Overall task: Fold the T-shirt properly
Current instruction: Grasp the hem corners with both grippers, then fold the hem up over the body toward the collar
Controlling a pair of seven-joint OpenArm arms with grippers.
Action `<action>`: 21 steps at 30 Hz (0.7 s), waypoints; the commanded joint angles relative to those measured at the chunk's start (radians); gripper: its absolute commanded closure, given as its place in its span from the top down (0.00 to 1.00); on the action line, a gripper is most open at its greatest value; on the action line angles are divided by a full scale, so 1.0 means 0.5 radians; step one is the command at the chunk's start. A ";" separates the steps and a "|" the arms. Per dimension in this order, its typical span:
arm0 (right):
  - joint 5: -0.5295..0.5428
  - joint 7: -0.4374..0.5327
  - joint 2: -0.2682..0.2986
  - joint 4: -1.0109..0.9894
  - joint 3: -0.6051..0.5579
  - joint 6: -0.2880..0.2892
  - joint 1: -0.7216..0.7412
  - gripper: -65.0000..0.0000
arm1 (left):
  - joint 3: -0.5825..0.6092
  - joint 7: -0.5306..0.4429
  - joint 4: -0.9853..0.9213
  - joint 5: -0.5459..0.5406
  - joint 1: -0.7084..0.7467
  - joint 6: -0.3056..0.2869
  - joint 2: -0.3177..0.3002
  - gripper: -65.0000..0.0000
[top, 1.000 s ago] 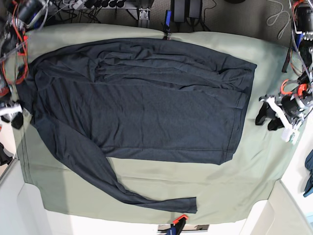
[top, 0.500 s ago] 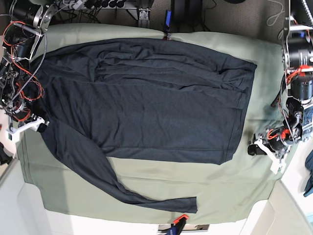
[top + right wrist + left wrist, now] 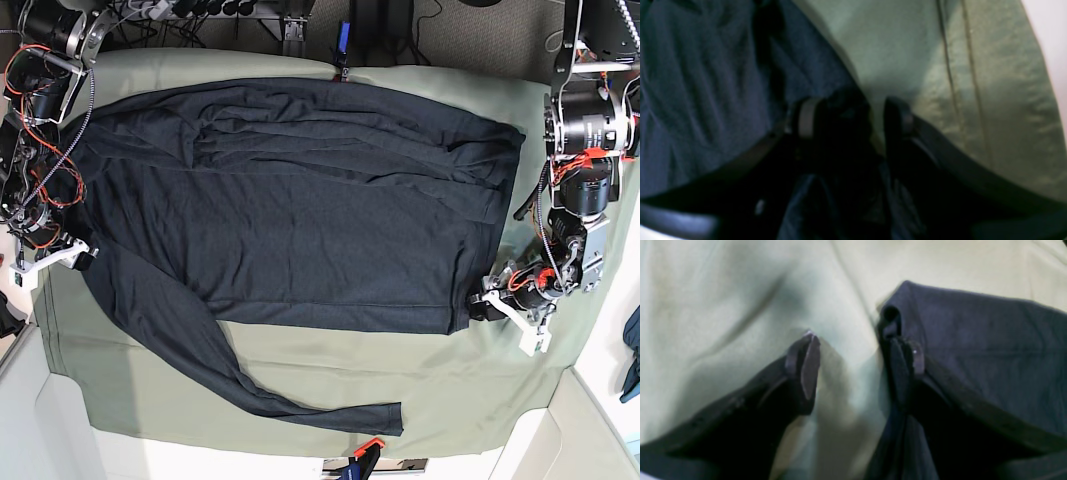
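The dark T-shirt (image 3: 290, 200) lies spread flat on the sage-green table cloth (image 3: 450, 380), one long sleeve (image 3: 200, 350) trailing toward the front edge. My left gripper (image 3: 480, 303) is at the shirt's front right hem corner. In the left wrist view it (image 3: 857, 366) is open, with green cloth between the fingers and one finger (image 3: 903, 370) against the shirt's corner (image 3: 990, 340). My right gripper (image 3: 85, 258) is at the shirt's left edge. In the right wrist view it (image 3: 853, 116) is open, with the shirt's edge (image 3: 706, 83) bunched between the jaws.
Cables and arm mounts line the back edge. A blue clip (image 3: 343, 35) sits at the back middle and an orange-and-blue object (image 3: 362, 458) at the front edge. A blue cloth (image 3: 632, 350) hangs at the far right. The green cloth's hem (image 3: 957, 83) runs close to the right gripper.
The left gripper has moved in from the right onto the shirt's front right hem corner. The right gripper came down to the shirt's left edge a second ago and has since held still.
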 commanded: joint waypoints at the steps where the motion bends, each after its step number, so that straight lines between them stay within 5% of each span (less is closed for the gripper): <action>1: 0.024 0.016 0.033 0.024 0.004 0.001 0.044 0.43 | -0.003 -0.005 0.025 -0.040 -0.063 -0.031 0.015 0.56; 12: 0.023 0.013 0.032 0.024 0.004 0.001 0.043 0.43 | -0.004 0.235 0.092 -0.247 -0.208 -0.143 -0.073 0.56; 19: 0.067 0.012 0.032 0.024 0.004 0.001 0.043 0.43 | -0.003 0.075 0.092 -0.120 -0.121 -0.131 -0.052 0.56; 21: 0.068 0.013 0.033 0.024 0.004 0.001 0.043 0.43 | -0.003 0.006 0.092 -0.026 -0.094 -0.044 -0.037 0.56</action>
